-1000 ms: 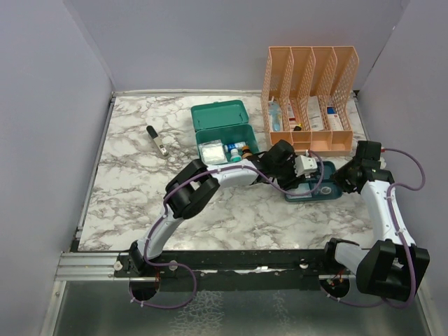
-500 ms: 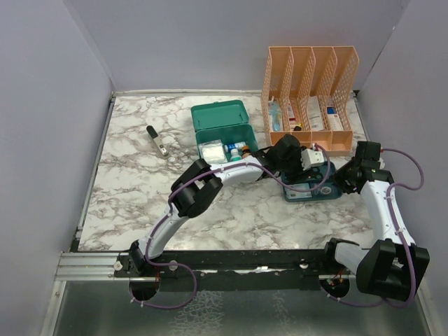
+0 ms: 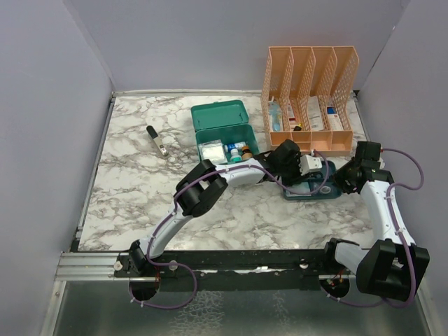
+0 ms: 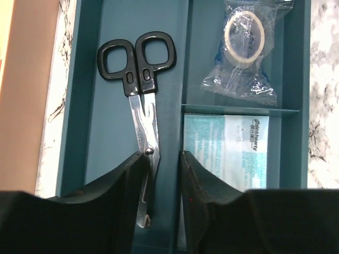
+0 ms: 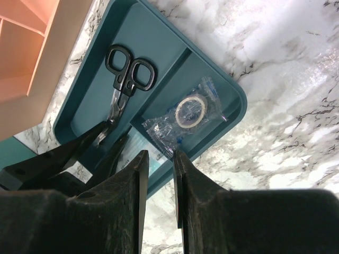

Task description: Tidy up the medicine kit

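The teal-green medicine kit stands open at the back centre, with a white pack and small bottles in its base. A flat dark-blue tray lies to its right. It holds black-handled scissors, a tape roll in a clear bag and a white-and-teal packet. My left gripper is low over the tray, narrowly open, and straddles the scissors' blades and the tray divider. My right gripper is narrowly open and empty above the tray's edge, by the bag's corner.
A tall orange mesh file organizer with boxes in its slots stands just behind the tray. A black-and-silver pen-like item lies on the marble left of the kit. Purple walls close in both sides.
My left gripper shifted a little over the tray, then settled slightly lower. The right arm has barely moved.
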`<state>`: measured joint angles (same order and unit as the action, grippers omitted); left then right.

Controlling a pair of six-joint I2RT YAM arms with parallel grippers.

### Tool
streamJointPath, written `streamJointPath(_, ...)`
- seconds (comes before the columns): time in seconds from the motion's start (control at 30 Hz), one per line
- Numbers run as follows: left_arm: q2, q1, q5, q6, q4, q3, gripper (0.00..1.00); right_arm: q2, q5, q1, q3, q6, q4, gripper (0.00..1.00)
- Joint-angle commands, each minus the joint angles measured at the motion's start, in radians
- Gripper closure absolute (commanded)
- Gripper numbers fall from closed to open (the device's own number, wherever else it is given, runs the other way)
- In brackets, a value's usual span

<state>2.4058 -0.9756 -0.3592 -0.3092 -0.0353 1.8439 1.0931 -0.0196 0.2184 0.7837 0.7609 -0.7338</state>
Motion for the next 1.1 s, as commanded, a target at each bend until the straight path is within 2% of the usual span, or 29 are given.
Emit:
streamJointPath(0.0, 0.025, -0.003, -0.011, -0.008, -0.002, 0.037, 0.68, -0.006, 0.004, 0.009, 0.001, -0.012, 0.007, 0.75)
streamJointPath(0.27, -0.018, -0.003, -0.016, -0.001, -0.004, 0.008, 1.00, -0.013, -0.002, 0.009, 0.013, -0.012, -0.001, 0.75)
streamJointPath(0.87, -0.366, -0.032, -0.096, 0.096, -0.002, -0.209, 1.00, -0.055, -0.010, 0.009, 0.281, -0.031, -0.065, 0.75)
streamJointPath(1.07, -0.471, -0.031, -0.082, 0.047, -0.091, -0.205, 1.00, -0.046, 0.002, 0.009, 0.413, -0.053, -0.089, 0.74)
